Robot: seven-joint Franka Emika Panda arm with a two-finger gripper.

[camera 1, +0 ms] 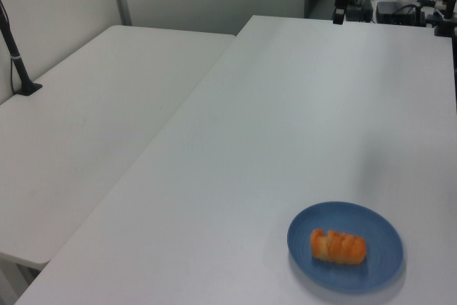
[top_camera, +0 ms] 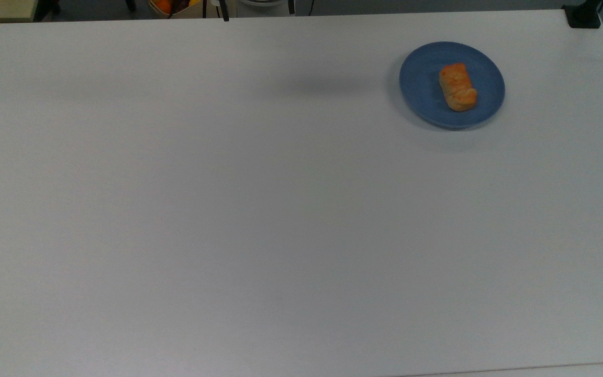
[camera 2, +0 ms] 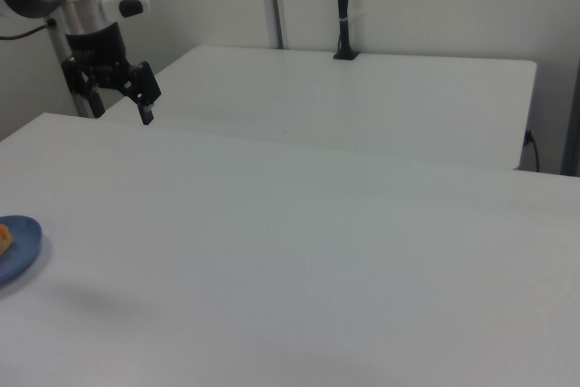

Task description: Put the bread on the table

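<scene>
Bread (top_camera: 458, 87) lies loose on blue plate (top_camera: 422, 89), gripper (camera 2: 118, 97) aloft well apart, fingers spread, empty; crooked grab may skid roll or shove plate across table (top_camera: 228, 209).

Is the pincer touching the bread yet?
Apart. In the right view the pincer hangs in the air above the table's far edge, while the bread lies on the blue plate at the right view's left edge.

one bread (top_camera: 458, 87), one blue plate (top_camera: 422, 78), two tables (camera 1: 285, 126).
</scene>
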